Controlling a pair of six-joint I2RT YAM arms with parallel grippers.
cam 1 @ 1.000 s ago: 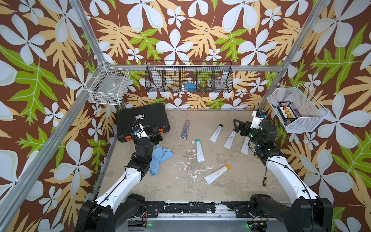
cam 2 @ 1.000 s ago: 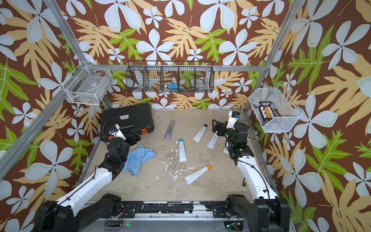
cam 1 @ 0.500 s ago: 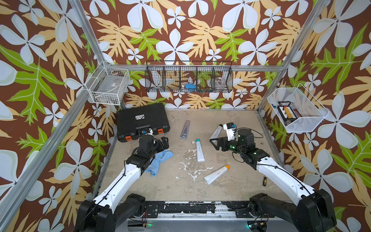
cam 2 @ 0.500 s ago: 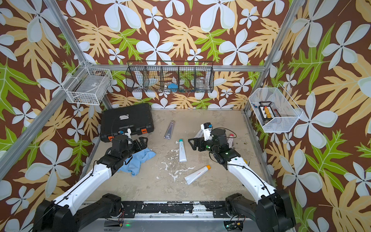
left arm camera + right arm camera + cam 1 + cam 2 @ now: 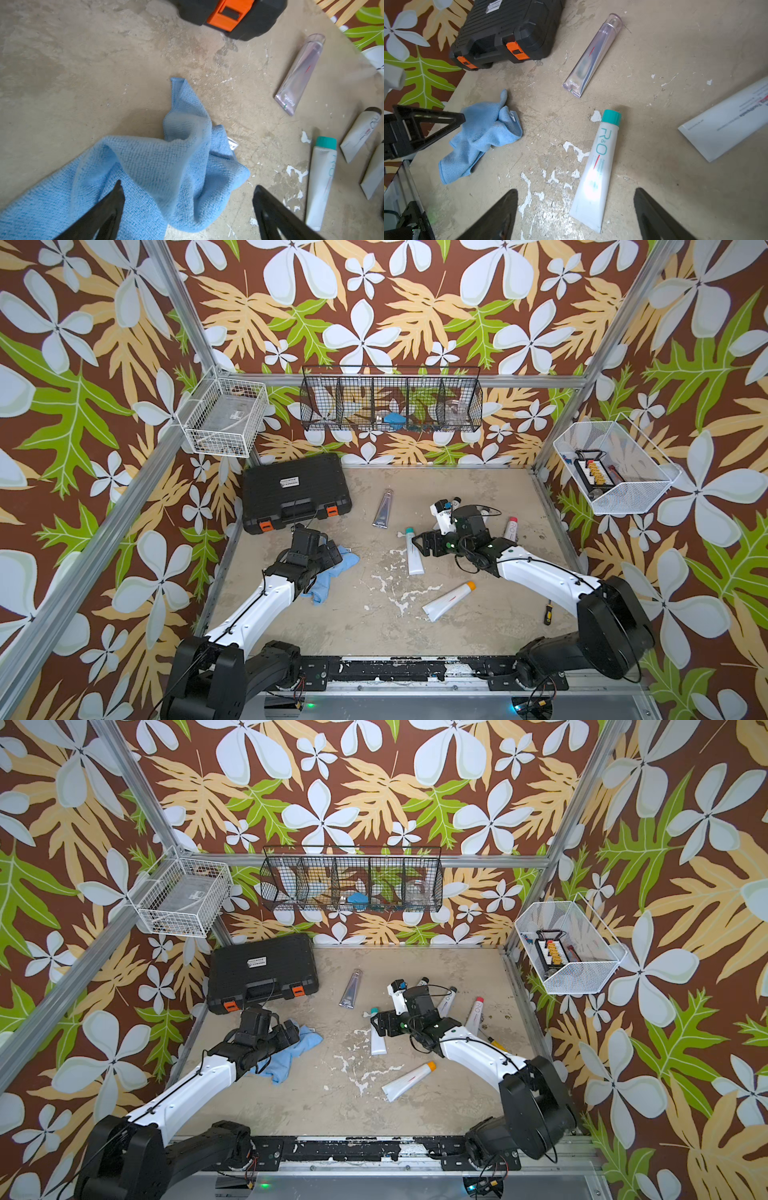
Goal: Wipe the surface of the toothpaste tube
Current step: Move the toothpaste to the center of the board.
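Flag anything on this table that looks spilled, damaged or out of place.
White splotches mar the tabletop between the teal-capped tube and the orange-capped tube: smeared paste or chipped coating, I cannot tell which. A small screwdriver lies stray by the right edge. The blue cloth is crumpled.

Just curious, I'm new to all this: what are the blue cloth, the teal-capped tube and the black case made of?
The cloth looks like microfibre, matt: fine looped weave, soft folds. The tube is probably soft plastic, slightly glossy: glare on its white body, a flat crimped end. The case seems hard moulded plastic, matt: ribbed lid, orange latches.
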